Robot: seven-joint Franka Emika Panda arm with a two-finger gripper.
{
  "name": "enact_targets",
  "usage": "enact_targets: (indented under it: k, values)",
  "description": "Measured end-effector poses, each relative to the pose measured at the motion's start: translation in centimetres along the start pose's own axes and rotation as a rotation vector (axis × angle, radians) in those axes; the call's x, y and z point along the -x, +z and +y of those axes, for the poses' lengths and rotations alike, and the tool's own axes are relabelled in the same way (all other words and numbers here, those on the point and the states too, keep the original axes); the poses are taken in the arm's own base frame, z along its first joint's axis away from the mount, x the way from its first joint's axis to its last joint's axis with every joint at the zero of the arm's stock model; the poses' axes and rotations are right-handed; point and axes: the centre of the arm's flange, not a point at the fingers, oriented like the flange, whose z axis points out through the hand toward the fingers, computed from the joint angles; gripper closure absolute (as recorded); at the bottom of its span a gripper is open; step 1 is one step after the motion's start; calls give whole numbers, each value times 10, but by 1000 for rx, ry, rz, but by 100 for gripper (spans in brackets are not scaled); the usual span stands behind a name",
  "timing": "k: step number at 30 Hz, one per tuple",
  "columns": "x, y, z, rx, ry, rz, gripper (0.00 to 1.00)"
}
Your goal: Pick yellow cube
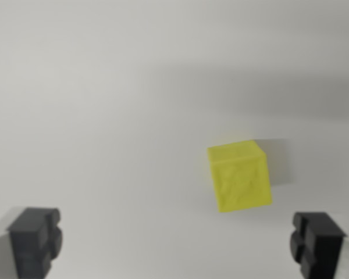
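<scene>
Hovering above a plain white table [104, 87] | tool [177, 244] spread wide with nothing between its dark fingers [35, 241], likely readying a grasp | yellow cube [239, 175] rests on the table, free, beyond the fingertips and toward the wrist view's right, so the tool probably must shift right to centre it.

The small yellow plastic cube [239, 175] sits on the plain white table surface [104, 116], toward the wrist view's right. It lies beyond the two dark gripper fingers [35, 241], nearer to the one on the wrist view's right, touching neither.
</scene>
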Motion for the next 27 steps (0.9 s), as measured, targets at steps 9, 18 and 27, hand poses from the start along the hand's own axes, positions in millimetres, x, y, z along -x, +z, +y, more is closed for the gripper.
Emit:
enact_targets:
  k: [9, 18, 27]
  values:
    - [0, 22, 12, 2, -34, -1, 0]
    - [0, 45, 25, 4, -69, -2, 0]
    - [0, 67, 38, 6, -102, -2, 0]
